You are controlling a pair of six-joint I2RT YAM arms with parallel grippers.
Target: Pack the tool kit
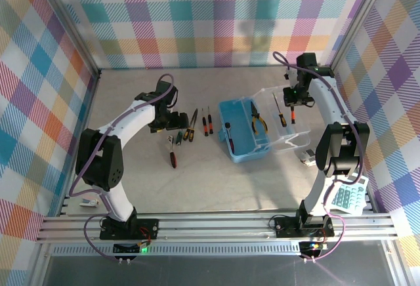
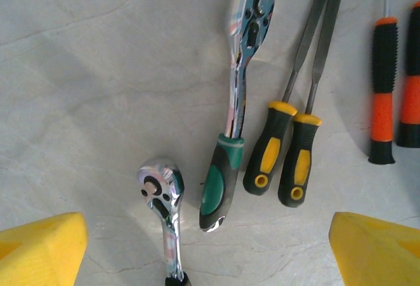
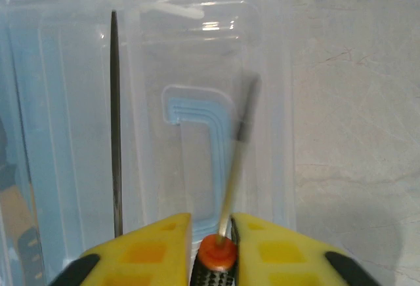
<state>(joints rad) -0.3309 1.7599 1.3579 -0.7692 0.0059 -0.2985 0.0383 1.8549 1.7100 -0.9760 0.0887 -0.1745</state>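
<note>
risks first. on the left, the left tool (image 2: pixel 205 237) hangs over a tight cluster on the tabletop (image 2: pixel 98 69): a green-handled ratchet (image 2: pixel 235 102), a second ratchet (image 2: pixel 161 194) just beside its handle, and two yellow-handled files (image 2: pixel 283 158) close on the other side. a loosely aimed descent could pinch two handles together or knock the neighbours askew. on the right, the right tool (image 3: pixel 211 233) grips an orange-collared screwdriver (image 3: pixel 218 253) at the top of its handle, its shaft slanting out over the clear lid (image 3: pixel 269 69); released here it would likely land in the lid, not in the blue case (image 1: pixel 241 135), and the lid might then not shut flat.

the left tool is spread wide, its yellow fingers (image 2: pixel 39 250) at the lower corners of the wrist view, holding and touching nothing. the right tool is clamped narrow on the screwdriver handle. the case sits right of centre in the top view, lid folded open to its right, pliers (image 1: pixel 259 123) inside.
</note>
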